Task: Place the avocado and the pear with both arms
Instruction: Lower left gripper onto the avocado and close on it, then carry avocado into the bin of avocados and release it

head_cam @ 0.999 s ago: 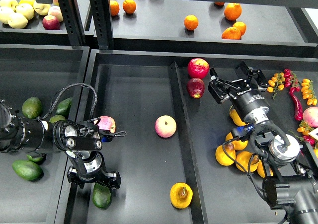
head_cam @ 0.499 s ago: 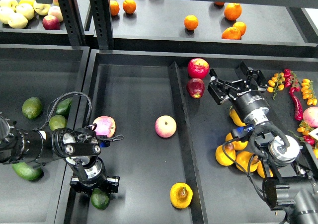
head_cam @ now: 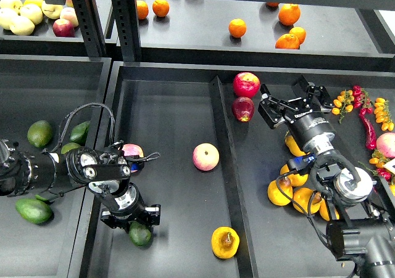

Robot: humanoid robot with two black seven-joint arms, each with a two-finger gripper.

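Observation:
My left gripper [head_cam: 132, 219] is low over the front left of the middle tray [head_cam: 166, 118], shut on a dark green avocado [head_cam: 141, 234] that shows just below its fingers. The yellow-orange pear [head_cam: 225, 242], with its dark brown hollow facing up, lies at the front of the same tray, to the right of the avocado. My right gripper [head_cam: 294, 100] is open and empty over the right tray, close to a dark red apple [head_cam: 243, 108], far from the pear.
Two pink apples [head_cam: 205, 156] [head_cam: 131, 152] lie in the middle tray. Several avocados [head_cam: 40, 133] fill the left tray. Yellow fruit [head_cam: 289, 188] lies under my right arm. A ridge [head_cam: 223, 148] divides middle and right trays. Oranges [head_cam: 237, 28] sit on the back shelf.
My left gripper has moved right and slightly toward the back with the avocado, further into the middle tray. The right arm has not moved.

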